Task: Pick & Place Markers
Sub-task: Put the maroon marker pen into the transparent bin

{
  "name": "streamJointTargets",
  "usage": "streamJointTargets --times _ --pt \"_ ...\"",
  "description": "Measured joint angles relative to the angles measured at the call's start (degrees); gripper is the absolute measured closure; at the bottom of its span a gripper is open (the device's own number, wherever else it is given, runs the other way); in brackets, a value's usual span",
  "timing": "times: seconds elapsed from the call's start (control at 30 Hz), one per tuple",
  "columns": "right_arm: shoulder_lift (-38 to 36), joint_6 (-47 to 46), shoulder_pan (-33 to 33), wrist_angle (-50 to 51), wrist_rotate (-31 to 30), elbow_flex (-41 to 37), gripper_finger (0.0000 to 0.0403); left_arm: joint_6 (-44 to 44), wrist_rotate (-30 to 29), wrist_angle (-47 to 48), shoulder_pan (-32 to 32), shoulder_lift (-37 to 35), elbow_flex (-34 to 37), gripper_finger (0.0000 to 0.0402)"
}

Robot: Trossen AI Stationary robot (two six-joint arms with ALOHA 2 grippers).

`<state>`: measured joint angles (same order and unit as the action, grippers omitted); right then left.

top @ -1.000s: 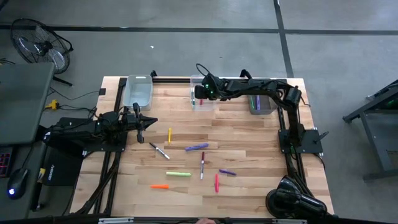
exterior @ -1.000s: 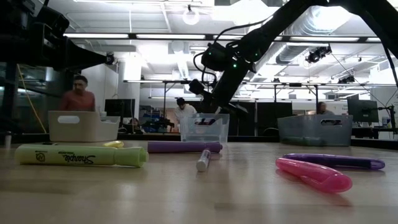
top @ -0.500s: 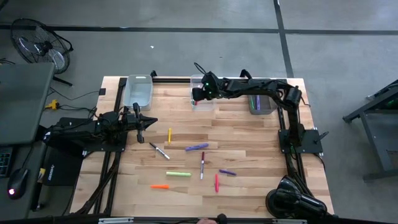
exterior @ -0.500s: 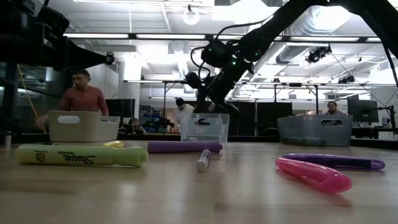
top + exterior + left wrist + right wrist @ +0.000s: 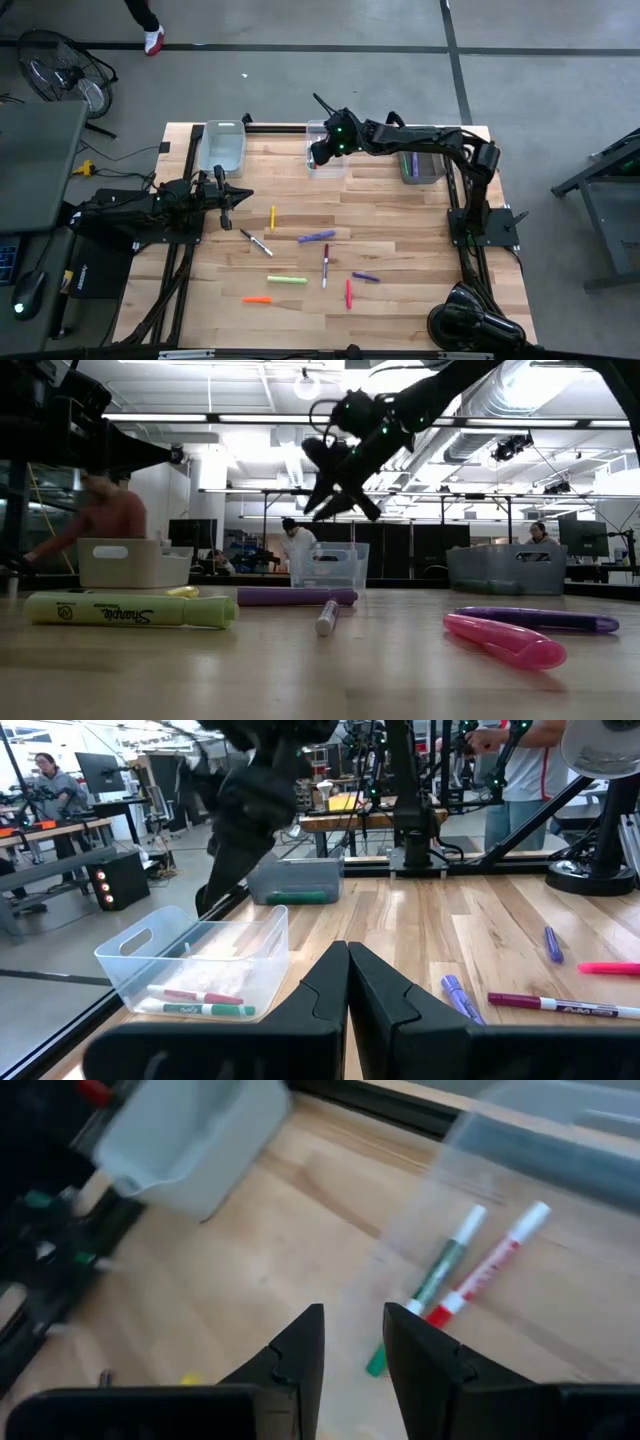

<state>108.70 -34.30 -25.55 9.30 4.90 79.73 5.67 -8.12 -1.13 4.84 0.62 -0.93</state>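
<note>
Two markers, one green [image 5: 432, 1285] and one red [image 5: 492, 1262], lie side by side in the middle clear bin [image 5: 325, 148]. Most of the remaining markers lie loose on the table [image 5: 420, 260], well apart from that bin: yellow [image 5: 273, 217], black-and-white [image 5: 257, 243], purple [image 5: 317, 236], light green [image 5: 287, 280], orange [image 5: 256, 299] and a red one [image 5: 348, 293] among them.

The right gripper [image 5: 322, 150] hangs above the middle bin, its jaws slightly parted and holding nothing. Judgement: a drop into the bin is complete, and the next move calls for this arm to reach a loose marker, align across its barrel and descend.

The left gripper [image 5: 224, 203] waits beside the black-and-white marker, jaws closed and empty.

Both wrist views show the bin's contents clearly. The low view shows the right gripper's height above the bin, which the high view cannot. The high view alone gives the spread of loose markers.
</note>
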Motion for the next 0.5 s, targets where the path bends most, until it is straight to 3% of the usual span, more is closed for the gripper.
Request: streamJointTargets --times 0.5 --pt "-6.12 23.70 5.40 4.74 4.52 0.03 0.0308 0.00 -0.02 0.01 0.01 -0.01 -0.02 0.0400"
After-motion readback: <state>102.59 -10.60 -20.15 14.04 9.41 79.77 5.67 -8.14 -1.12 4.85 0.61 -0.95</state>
